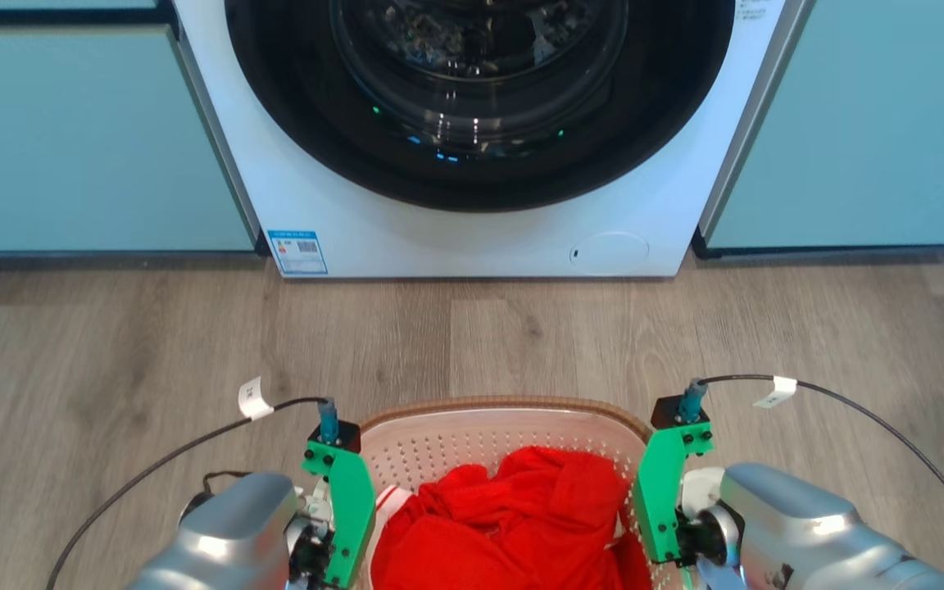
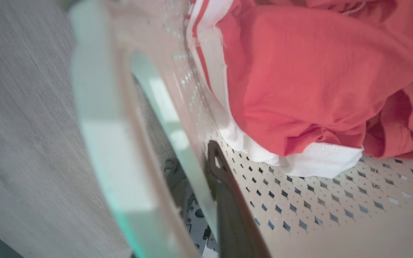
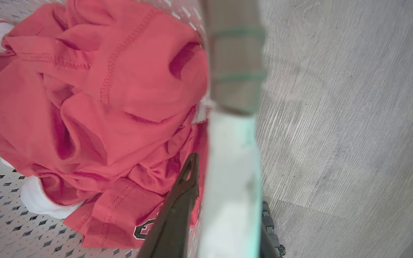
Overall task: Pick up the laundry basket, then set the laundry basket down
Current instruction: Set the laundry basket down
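The laundry basket (image 1: 505,407), white and perforated with a brown rim, sits low in the middle of the head view between my two arms. It holds a crumpled red garment (image 1: 521,516) with white trim. In the left wrist view my left gripper (image 2: 192,157) straddles the basket's left side: one dark finger (image 2: 224,200) lies inside against the perforated wall (image 2: 299,208), the other outside, with the white handle (image 2: 120,150) between. My right gripper (image 3: 228,182) clamps the right handle (image 3: 231,179) the same way, one finger (image 3: 181,204) inside beside the red garment (image 3: 102,107).
A white front-loading washing machine (image 1: 472,229) with its dark round door stands straight ahead, flanked by teal cabinets (image 1: 70,139). Bare wood-look floor (image 1: 480,336) lies between it and the basket. Black cables (image 1: 152,467) loop out from both wrists.
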You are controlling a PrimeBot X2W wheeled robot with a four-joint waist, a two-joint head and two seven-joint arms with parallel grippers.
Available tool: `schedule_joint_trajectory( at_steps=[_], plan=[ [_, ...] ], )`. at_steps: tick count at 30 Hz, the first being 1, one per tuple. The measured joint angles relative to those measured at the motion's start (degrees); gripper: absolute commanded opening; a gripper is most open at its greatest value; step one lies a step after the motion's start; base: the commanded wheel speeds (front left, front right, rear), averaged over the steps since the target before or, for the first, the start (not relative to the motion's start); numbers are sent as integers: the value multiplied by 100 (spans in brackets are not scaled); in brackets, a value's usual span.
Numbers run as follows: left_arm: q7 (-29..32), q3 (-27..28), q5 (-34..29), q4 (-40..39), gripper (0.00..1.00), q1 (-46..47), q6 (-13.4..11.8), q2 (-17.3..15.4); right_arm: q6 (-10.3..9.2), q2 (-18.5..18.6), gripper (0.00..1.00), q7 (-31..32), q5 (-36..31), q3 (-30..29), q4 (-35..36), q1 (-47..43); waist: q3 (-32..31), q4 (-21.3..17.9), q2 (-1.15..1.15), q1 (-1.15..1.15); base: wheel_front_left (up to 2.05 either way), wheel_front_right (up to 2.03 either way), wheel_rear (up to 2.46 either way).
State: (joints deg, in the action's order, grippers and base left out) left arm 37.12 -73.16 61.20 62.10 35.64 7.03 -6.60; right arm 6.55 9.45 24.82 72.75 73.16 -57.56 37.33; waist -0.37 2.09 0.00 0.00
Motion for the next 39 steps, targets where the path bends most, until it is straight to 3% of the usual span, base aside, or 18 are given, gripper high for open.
schedule_joint_trajectory(
  at_steps=[14, 20, 39],
  plan=[
    [-911, -1, -170, 348, 0, 436, 0, 240, 0, 115, 0, -810, -144, 7, -81, 448, 1018, 2, 0, 0, 0, 0, 0],
    [-1669, 20, -264, 634, 0, 762, 2, 377, 1, 177, 0, -1368, -200, -10, -171, 811, 1645, 22, 0, 1, 0, 0, 0],
    [-2468, 47, -543, 673, 0, 1779, -145, 407, 9, 168, 0, -2644, -268, -54, -485, 1777, 3794, 42, 0, 1, 0, 0, 0]
  ],
)
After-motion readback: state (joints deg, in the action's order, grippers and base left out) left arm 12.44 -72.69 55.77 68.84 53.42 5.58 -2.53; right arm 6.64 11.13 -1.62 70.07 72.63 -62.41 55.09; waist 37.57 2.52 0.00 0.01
